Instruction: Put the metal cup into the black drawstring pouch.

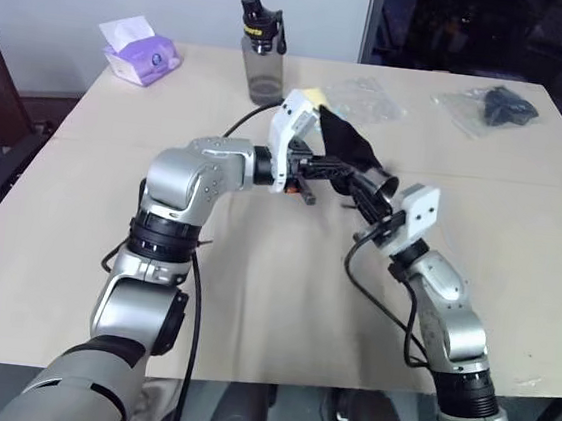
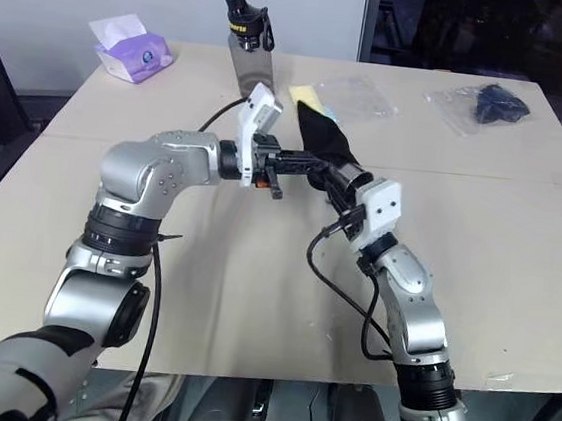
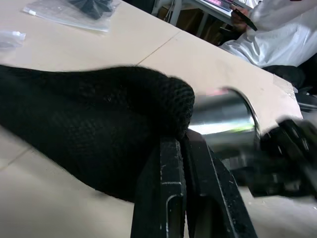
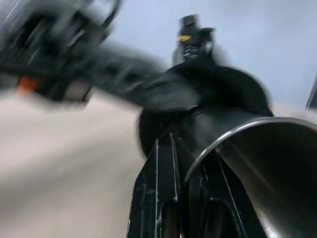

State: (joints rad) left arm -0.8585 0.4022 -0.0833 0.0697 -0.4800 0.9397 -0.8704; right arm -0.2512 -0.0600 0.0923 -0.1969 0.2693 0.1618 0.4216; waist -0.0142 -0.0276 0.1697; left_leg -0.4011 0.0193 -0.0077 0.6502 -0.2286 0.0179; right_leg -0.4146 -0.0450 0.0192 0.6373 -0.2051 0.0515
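Nearest to me, the right gripper (image 1: 380, 203) rises from the near edge of the table (image 1: 280, 311); its two black fingers (image 4: 157, 198) are pinched onto the rim of the metal cup (image 3: 225, 119), one inside the wall and one outside, so the cup is held in the air by its lip with its closed end leading toward the pouch.

Just beyond, the left gripper (image 2: 311, 163) reaches across from my left. Its fingers (image 3: 173, 193) are clenched tight on a fold of the black drawstring pouch (image 1: 346, 142) at its mouth, and the pouch is lifted off the table, hanging from that single pinch.

Cup and pouch meet between the two grippers: the cup's base sits at or just within the fabric opening. How deep it has gone I cannot tell.

Handling, as I judge it: the cup is light, rigid and smooth, so a rim pinch can slip or let it pivot; a firm hold is needed. The pouch is soft, limp mesh-like cloth with no shape of its own; held at one point, its mouth tends to collapse, and the cup's edge may snag it.

Farther back stand a grey bottle (image 1: 263, 53), a tissue pack (image 1: 137, 52) and two clear plastic bags (image 1: 493, 105).
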